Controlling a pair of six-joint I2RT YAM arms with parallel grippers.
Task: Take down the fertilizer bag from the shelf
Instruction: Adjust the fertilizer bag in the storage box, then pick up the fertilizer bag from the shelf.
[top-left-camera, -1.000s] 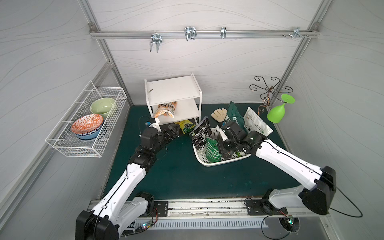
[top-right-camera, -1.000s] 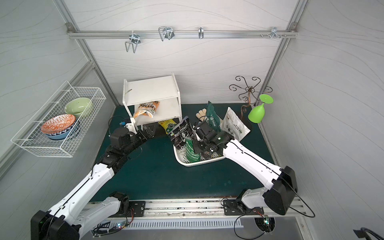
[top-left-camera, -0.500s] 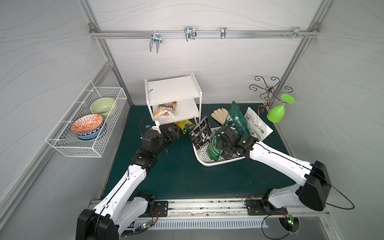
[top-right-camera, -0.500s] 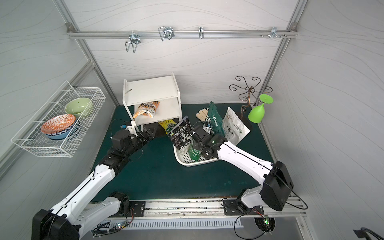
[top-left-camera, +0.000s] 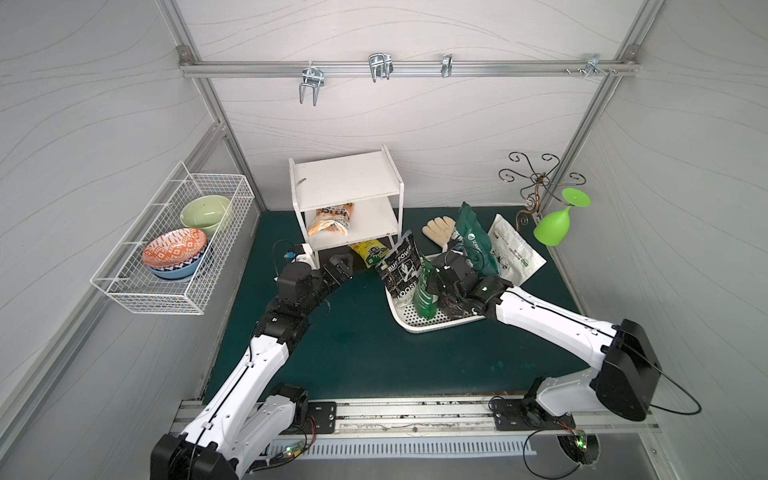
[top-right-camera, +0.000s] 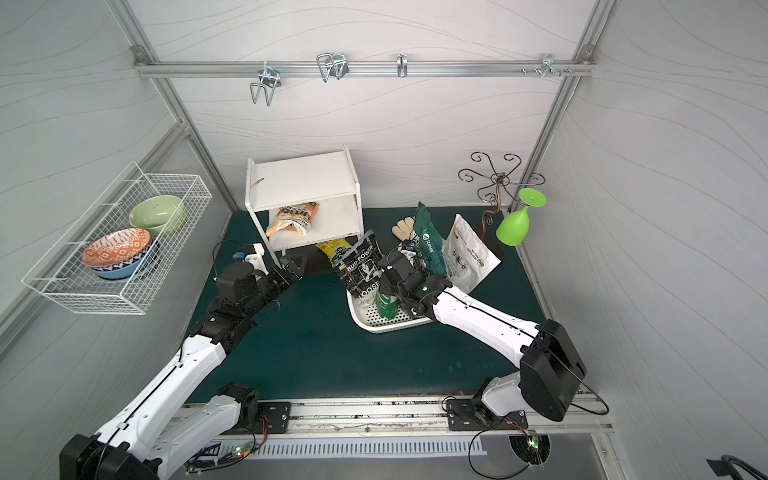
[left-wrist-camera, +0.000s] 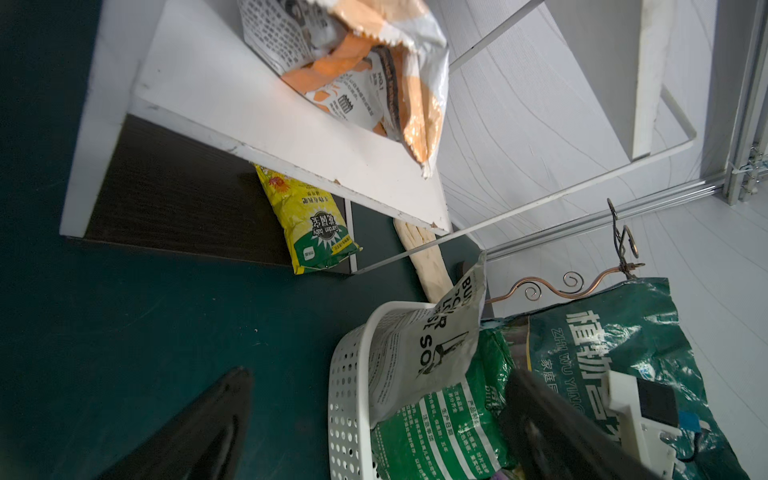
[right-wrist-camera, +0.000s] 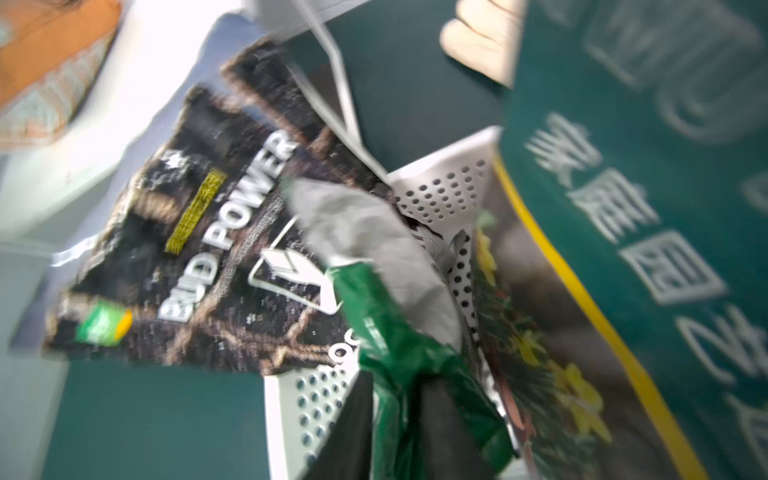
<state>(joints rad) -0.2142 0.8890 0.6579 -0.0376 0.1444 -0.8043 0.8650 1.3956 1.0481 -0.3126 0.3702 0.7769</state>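
Green worktop (top-left-camera: 353, 353) carries a white shelf (top-left-camera: 345, 178). Orange fertilizer bag (top-left-camera: 332, 218) lies on its lower board. Left tool (top-left-camera: 341, 266), spread wide, hangs low in front of the shelf, apart from the bag. Right tool (top-left-camera: 435, 286) sits around a green bag (top-left-camera: 424, 293) in the white basket (top-left-camera: 436, 326); whether it pinches is unclear.

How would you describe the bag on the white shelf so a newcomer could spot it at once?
Find the small white shelf against the back wall. On its lower board lies a crumpled orange-and-white bag. It alone sits on the shelf: the yellow-and-green bag lies underneath it, and the rest are in or beside the perforated basket.
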